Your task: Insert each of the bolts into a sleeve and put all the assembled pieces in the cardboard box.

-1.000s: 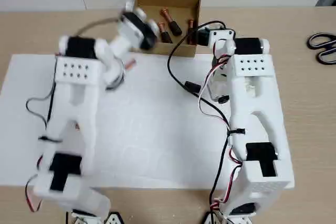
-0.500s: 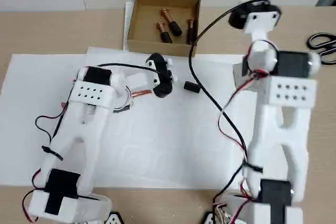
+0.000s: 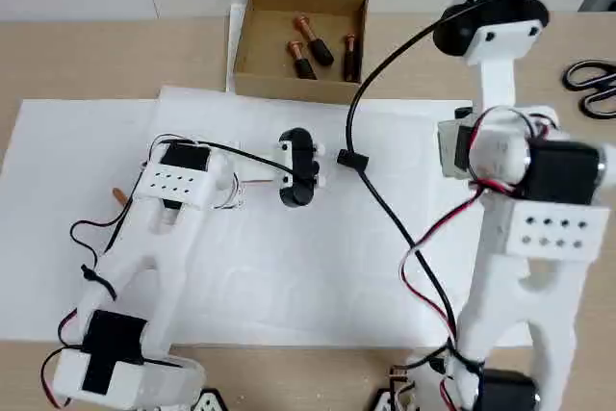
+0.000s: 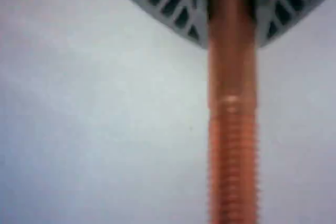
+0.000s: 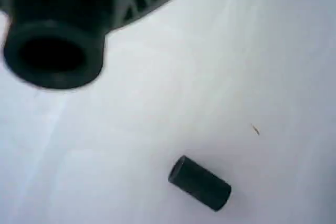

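The left gripper [image 4: 231,27] is closed on a copper bolt [image 4: 231,129]. The bolt sticks out from betw. the jaws, threaded end away from them, over the white paper [image 3: 289,267]. The right gripper [image 5: 89,14] clamps a black sleeve [image 5: 52,53], open end toward the camera, held above the paper. A 2nd sleeve [image 5: 200,182] lies on its side on the paper, just beside the left arm's wrist in the high view. The box [image 3: 260,50], at the far side of the table [image 3: 96,55], holds 3 assembled pcs [image 3: 316,42]. Scissors [image 3: 589,84] lie well to the right.

Copper-coloured bolt [image 4: 231,103], black sleeve [image 5: 199,183], seemingly grey ribbed jaws
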Action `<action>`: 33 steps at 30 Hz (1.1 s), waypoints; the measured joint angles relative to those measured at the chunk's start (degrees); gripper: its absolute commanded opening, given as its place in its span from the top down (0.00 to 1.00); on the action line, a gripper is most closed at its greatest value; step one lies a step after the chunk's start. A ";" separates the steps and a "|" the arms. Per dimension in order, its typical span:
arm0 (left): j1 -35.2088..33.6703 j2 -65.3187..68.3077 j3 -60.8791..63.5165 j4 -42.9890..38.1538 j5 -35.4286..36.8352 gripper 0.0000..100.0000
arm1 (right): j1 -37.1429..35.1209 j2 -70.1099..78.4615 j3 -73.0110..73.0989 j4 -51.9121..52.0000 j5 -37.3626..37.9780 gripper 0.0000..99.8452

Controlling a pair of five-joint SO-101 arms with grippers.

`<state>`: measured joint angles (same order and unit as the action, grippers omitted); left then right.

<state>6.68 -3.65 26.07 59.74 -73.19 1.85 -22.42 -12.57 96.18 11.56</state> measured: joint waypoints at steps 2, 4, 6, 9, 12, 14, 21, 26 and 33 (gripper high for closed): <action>0.00 0.00 0.00 -0.35 0.70 0.90 | 0.00 -1.23 0.79 0.00 0.00 1.00; 0.18 -0.09 0.00 -0.62 1.67 0.85 | 0.00 -2.37 0.79 0.00 0.00 1.00; 0.26 -0.35 0.00 -1.67 3.25 0.82 | 0.00 -3.60 0.97 0.00 0.00 1.00; 0.26 -0.35 0.00 -2.46 5.27 0.82 | 0.00 -4.84 1.14 0.00 0.00 1.00; 0.26 -0.35 0.00 -2.64 7.21 0.82 | 0.00 -5.10 1.14 0.00 0.00 1.00; 0.26 -0.35 -0.79 -2.64 10.73 0.82 | 0.00 -5.10 1.14 0.00 0.00 1.00; -2.73 -0.53 -13.10 2.81 40.88 0.82 | 0.00 -5.19 1.14 0.00 0.00 1.00; -3.52 -4.31 -25.23 19.25 66.46 0.82 | 0.00 -5.19 1.14 0.00 0.00 1.00; -3.87 -10.37 -27.87 28.66 90.81 0.82 | 0.00 -5.19 1.14 0.00 0.00 1.00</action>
<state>2.81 -14.02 -1.80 88.40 17.63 1.85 -27.60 -11.43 96.18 11.56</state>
